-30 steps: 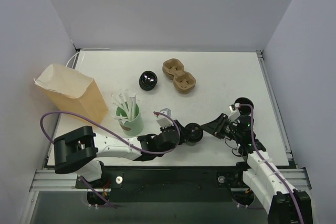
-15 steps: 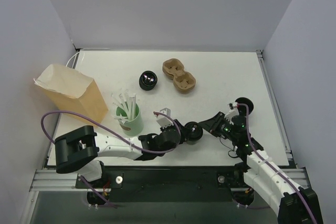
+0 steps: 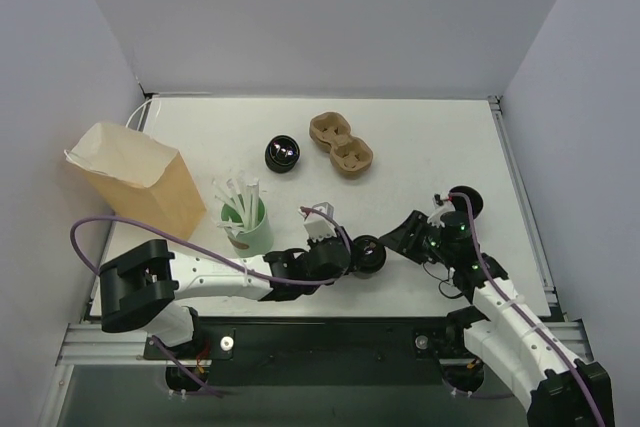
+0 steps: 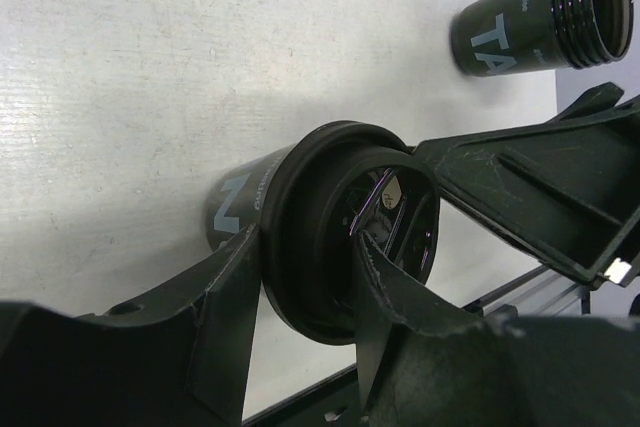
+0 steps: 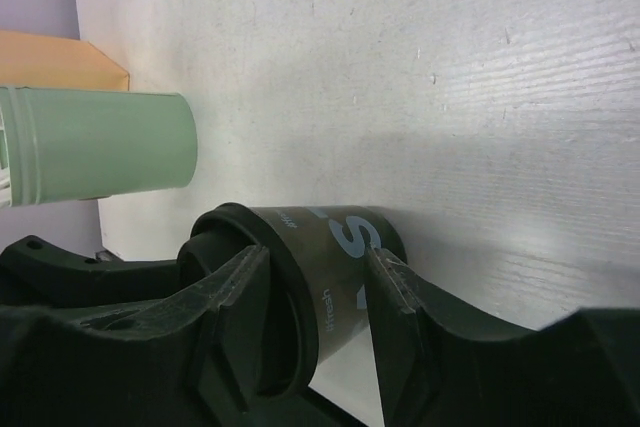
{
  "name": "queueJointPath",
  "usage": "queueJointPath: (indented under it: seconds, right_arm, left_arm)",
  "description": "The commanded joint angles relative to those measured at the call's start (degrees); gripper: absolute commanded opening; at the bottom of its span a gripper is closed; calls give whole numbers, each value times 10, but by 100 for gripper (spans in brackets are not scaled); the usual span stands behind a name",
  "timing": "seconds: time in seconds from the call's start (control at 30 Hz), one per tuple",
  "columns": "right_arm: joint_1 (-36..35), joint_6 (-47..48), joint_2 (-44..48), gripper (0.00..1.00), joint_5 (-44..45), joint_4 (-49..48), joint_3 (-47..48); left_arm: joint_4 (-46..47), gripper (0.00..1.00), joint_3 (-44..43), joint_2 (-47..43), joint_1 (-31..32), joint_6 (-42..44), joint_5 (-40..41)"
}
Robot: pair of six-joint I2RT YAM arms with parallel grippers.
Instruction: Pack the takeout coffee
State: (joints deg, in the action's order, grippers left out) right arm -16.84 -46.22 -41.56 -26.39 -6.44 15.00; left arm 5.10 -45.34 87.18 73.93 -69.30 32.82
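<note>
The takeout coffee, a small black cup with a black lid, stands near the table's front edge. My left gripper is shut on its lid rim. In the left wrist view one finger is outside the rim and one lies in the lid's recess. My right gripper reaches in from the right. Its fingers are partly open on the same side of the cup in the right wrist view. One fingertip is right at the cup's wall.
A green cup with white straws stands left of the coffee. A lidless black cup and a brown two-cup carrier are farther back. An open paper bag stands at the left edge.
My right gripper has turned slightly beside the coffee, and its fingers are now partly open. My left gripper keeps its hold and has shifted only slightly.
</note>
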Motion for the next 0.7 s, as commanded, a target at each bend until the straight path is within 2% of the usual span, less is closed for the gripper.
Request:
queueJointPath:
  seconds: [0.0,0.17,0.4,0.5,0.67]
  right_arm:
    - [15,46,-14,44,-21,96,63]
    - [29,79,-9,45,-19,161,120]
    - [29,117,1,42,-51,179,143]
    - [37,141,-17,41,-69,181,150]
    - [67,173,-50,40,-113,190,156]
  left_arm:
    - [-215,29,4,18,5,58,-27]
    - [-216,34,-3,-9,3,74,-25]
    - [-201,34,10,-9,-13,88,-34]
    - [-136,34,44,-16,-22,130,-54]
    - [6,34,116,-37,-73,200,-149]
